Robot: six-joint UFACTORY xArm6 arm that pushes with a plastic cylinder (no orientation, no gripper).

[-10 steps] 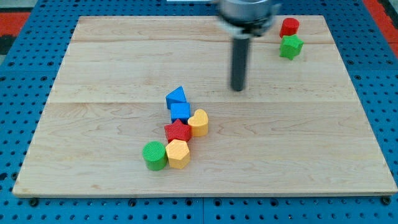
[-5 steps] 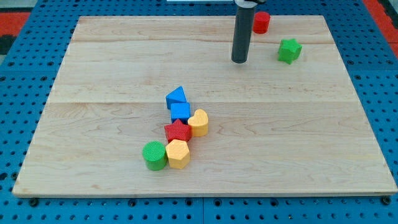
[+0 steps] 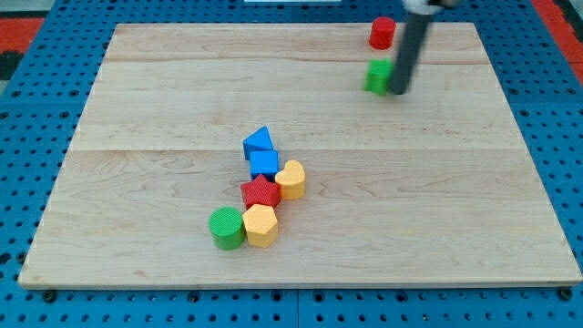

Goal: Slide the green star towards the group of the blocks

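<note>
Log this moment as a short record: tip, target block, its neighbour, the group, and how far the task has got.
tip: my tip at the green star's right side, apparently touching
target: green star, blurred, near the view's top right
neighbour: red cylinder just above the star
group: blue triangle, blue cube, yellow heart, red star, yellow hexagon, green cylinder
progress: star far from group

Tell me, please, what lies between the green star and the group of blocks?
Nothing: in the camera view, only bare wooden board separates the green star from the group's nearest block, the blue triangle. My tip touches the star's right side.
</note>
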